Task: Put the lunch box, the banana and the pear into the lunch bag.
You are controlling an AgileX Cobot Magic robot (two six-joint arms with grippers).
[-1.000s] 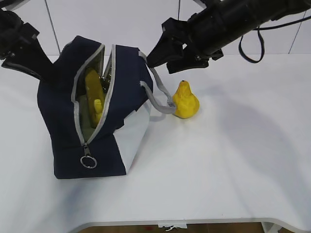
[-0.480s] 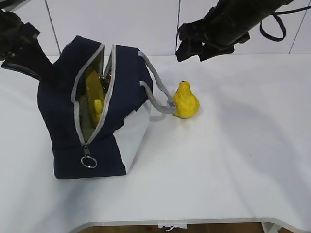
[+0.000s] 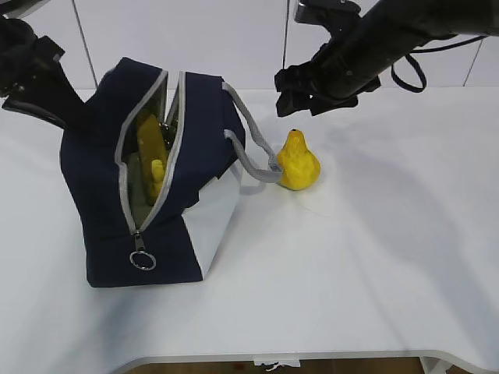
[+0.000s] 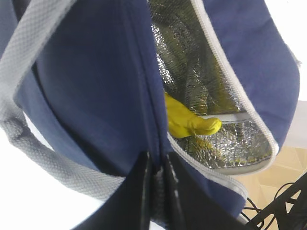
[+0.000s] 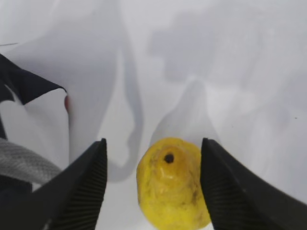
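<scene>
Right gripper hangs above the pear, fingers spread wide, one on either side of the fruit in the right wrist view and touching nothing. Left gripper is closed on the navy fabric edge of the lunch bag beside the zipper, holding its mouth open.

Risks, as judged from this position:
- The pear is rounded and tapers toward the stem; fingers closing high on the neck could squeeze it out sideways and send it rolling across the surface.
- The grey handle loop lies just beside the pear on its left. A descent drifting left could catch the webbing along with the fruit and drag the bag.
- The bag's opening is a narrow slot, and the banana already stands in it (lunch box not discernible inside). A pear brought in off-centre may lodge against the zipper edge or the banana.
- If the left grip slips, the mouth would likely sag shut.

Pear condition: squat, yellow, glossy, with a dark stem spot on top and faint brownish marks; upright on the surface, right of the bag, outside it.
</scene>
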